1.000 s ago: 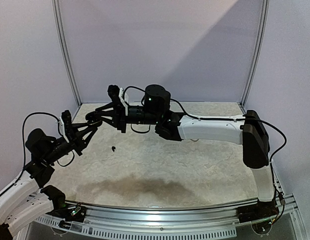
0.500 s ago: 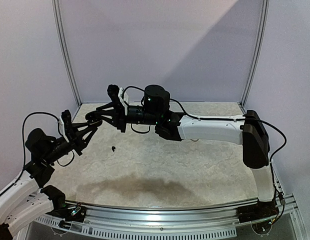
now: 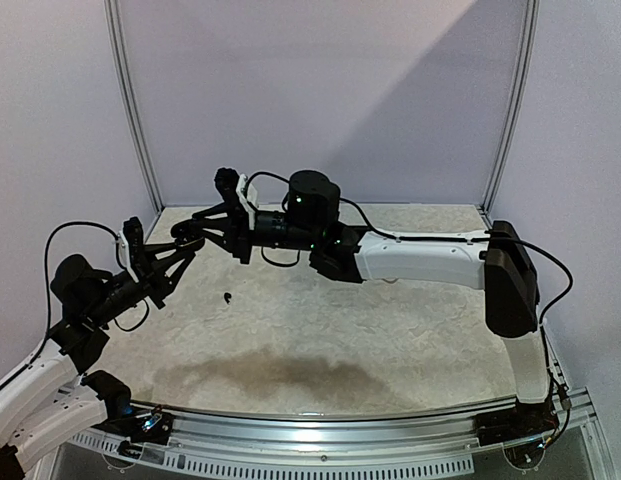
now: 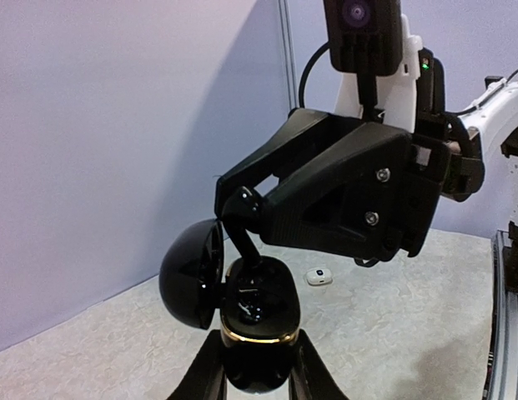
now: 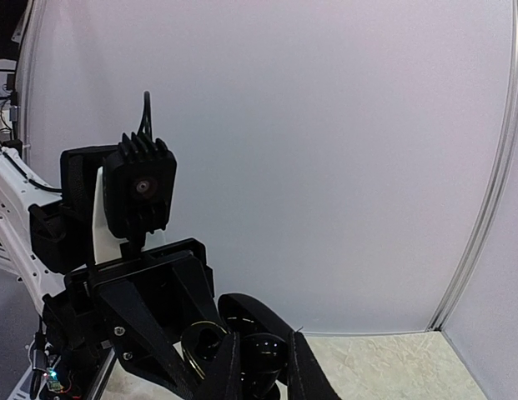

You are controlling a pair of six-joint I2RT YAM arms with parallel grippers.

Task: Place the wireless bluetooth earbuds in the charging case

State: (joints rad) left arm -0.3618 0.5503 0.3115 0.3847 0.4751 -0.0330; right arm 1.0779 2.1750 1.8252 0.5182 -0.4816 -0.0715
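My left gripper [image 4: 257,342] is shut on a black charging case [image 4: 257,312] with a gold rim. It holds the case upright above the table, with the lid [image 4: 190,275] hinged open to the left. My right gripper [image 5: 264,337] is shut on a black earbud [image 5: 265,357]. Its fingertips [image 4: 242,229] point sideways above the case's open mouth. The gold rim [image 5: 194,346] and lid also show in the right wrist view. In the top view both grippers meet at the left [image 3: 190,240]. Another black earbud [image 3: 228,296] lies on the table below them.
A small white earbud-like piece [image 4: 319,277] lies on the marbled table [image 3: 390,330] beyond the case. Purple walls with metal posts [image 3: 130,110] close in the back and sides. The right arm [image 3: 420,255] stretches across the far middle.
The right arm has hardly moved. The left gripper and the case have hardly moved.
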